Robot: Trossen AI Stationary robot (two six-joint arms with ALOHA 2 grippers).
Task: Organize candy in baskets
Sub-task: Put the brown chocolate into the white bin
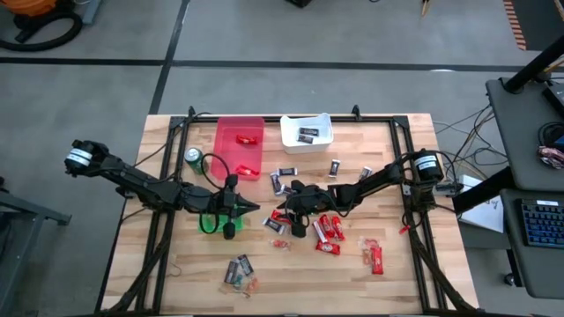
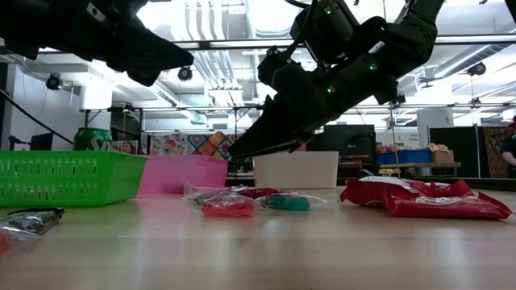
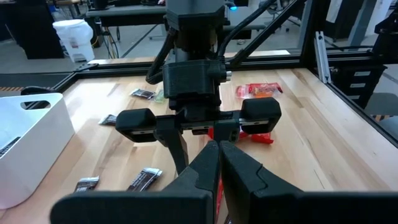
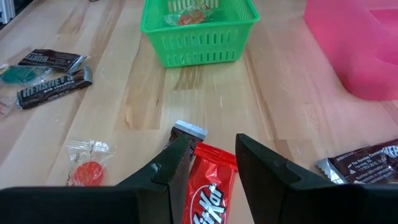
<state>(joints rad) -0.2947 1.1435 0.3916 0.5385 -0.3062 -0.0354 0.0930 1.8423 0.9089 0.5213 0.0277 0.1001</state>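
Right gripper (image 4: 208,163) hangs low over mid-desk, its dark matte fingers part-spread with a red glossy KitKat bar (image 4: 206,190) between them; whether the pads actually press the wrapper cannot be told from here. The bar's long axis runs along the fingers, its crimped end pointing toward the green basket (image 4: 199,37), a square bin of slotted plastic holding a couple of clear-wrapped sweets. A silver-ended dark mini bar (image 4: 186,132) lies just past the fingertips. Near on the pale wood-plank desk (image 4: 267,106): two dark Hershey's bars (image 4: 53,87), a red sweet in clear crinkled wrap (image 4: 87,171). The translucent red basket (image 1: 240,145) and the white basket (image 1: 307,132) stand at the far edge. Left gripper (image 1: 251,207) is clenched empty, just beside the green basket.
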